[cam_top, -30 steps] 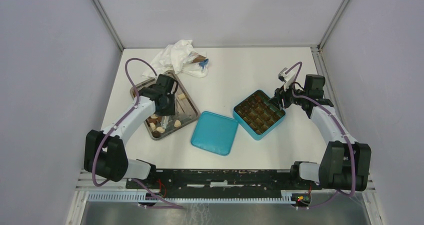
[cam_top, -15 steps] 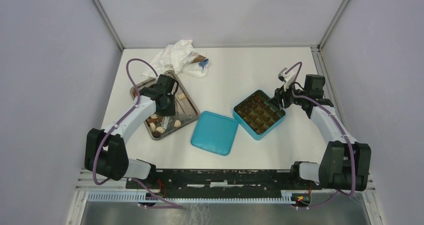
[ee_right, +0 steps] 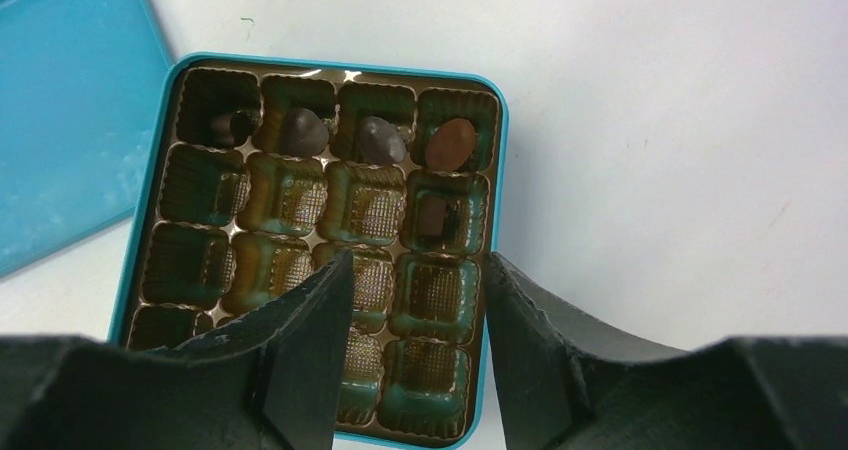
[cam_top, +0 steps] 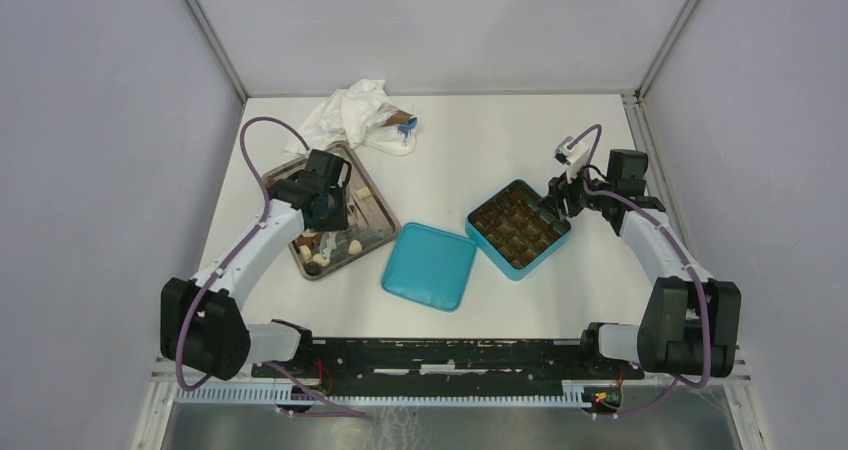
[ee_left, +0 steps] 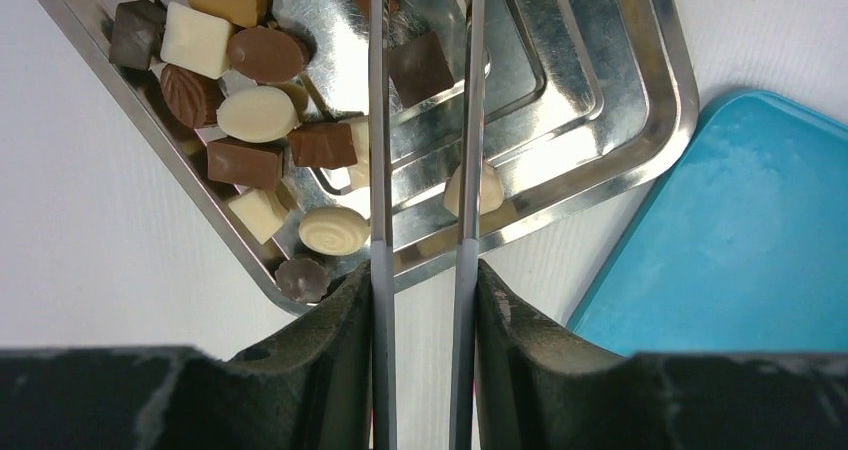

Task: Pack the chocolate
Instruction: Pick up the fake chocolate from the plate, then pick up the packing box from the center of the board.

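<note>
The chocolate [ee_left: 258,115] lies mostly as a loose heap of dark, mid-brown and cream pieces in the left corner of a metal tray [ee_left: 620,120], which stands on the left part of the white table [cam_top: 470,140]. The left gripper [ee_left: 424,30] hangs over this tray, and the two thin arms of the metal tongs it holds stand close together with a dark brown square piece [ee_left: 420,68] between them; if they really press on it or only stand beside it, I cannot tell. One cream piece [ee_left: 485,188] lies apart from the heap, partly behind the right arm of the tongs. A teal lid [ee_left: 740,230] lies flat on the table between the tray and the teal box [ee_right: 497,170], near to both. The box is on the right part of the table and has a brown insert with many cells. Five cells hold chocolate: four in the row along one edge (the top row in the right wrist view), and one dark piece [ee_right: 432,215] in the next row. The right gripper [ee_right: 418,265] hovers over the box with its jaws apart and nothing between them. A crumpled white cloth [cam_top: 350,110] lies at the far edge, behind the tray.
</note>
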`<state>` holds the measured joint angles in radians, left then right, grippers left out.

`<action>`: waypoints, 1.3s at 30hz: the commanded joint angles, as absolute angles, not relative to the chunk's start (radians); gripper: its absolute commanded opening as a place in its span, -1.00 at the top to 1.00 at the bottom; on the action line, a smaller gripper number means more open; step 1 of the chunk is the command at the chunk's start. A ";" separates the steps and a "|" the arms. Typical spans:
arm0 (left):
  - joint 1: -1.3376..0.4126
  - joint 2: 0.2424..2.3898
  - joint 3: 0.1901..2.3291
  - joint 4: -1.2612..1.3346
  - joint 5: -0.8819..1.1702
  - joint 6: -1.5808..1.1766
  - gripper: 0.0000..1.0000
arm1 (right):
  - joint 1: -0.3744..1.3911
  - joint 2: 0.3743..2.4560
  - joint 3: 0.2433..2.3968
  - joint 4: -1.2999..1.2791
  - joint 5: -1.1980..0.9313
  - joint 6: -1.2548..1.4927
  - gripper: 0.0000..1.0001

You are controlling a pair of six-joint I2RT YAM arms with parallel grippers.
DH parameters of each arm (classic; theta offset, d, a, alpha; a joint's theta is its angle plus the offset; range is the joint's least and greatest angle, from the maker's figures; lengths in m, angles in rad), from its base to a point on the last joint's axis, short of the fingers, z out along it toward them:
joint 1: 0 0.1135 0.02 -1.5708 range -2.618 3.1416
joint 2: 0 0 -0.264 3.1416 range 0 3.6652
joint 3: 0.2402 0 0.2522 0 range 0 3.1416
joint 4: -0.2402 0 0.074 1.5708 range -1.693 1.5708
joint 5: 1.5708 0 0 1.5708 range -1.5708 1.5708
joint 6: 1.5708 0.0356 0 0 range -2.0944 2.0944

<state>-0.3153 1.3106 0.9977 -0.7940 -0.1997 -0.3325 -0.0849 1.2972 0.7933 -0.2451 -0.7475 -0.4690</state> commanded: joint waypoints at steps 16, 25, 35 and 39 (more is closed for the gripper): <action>-0.320 1.043 0.961 -0.687 0.140 -0.378 0.96 | -0.043 1.433 0.850 -0.265 -0.434 -0.551 -0.19; -0.347 1.029 0.944 -0.635 0.205 -0.405 0.96 | -0.008 1.502 0.870 -0.254 -0.372 -0.550 0.04; -0.593 1.068 0.938 -0.533 0.092 -0.477 0.96 | -0.005 1.502 0.865 -0.239 -0.365 -0.566 0.64; -0.697 1.095 0.956 -0.485 0.034 -0.497 0.96 | -0.006 1.421 0.836 -0.194 -0.366 -0.569 0.98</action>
